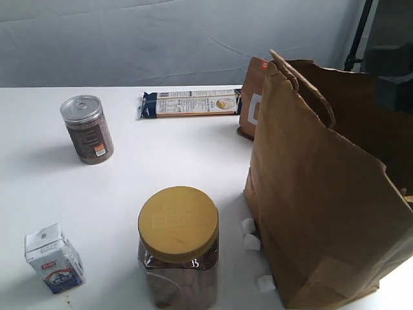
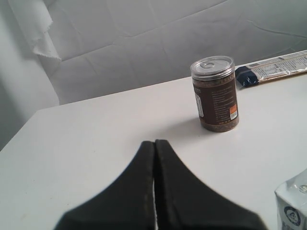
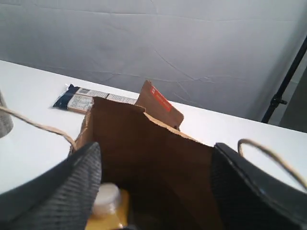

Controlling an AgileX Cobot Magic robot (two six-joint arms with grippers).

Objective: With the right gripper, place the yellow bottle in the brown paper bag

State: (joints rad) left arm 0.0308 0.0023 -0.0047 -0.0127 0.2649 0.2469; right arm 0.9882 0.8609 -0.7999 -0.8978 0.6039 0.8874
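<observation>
The tall brown paper bag (image 1: 322,194) stands at the right of the table, its mouth open. In the right wrist view my right gripper (image 3: 156,163) hangs over the bag (image 3: 144,139) with its two fingers wide apart and nothing between them: open. Down inside the bag lies the yellow bottle (image 3: 112,211), white cap (image 3: 106,195) showing beside one finger, blurred. The bottle is hidden in the exterior view. My left gripper (image 2: 154,143) is shut and empty, well above the table.
A yellow-lidded jar (image 1: 179,245) stands left of the bag, small white cubes (image 1: 251,242) between them. A brown can (image 1: 87,129), a small carton (image 1: 55,258), a blue-and-white packet (image 1: 190,103) and a brown packet with a white label (image 1: 255,97) also sit on the table.
</observation>
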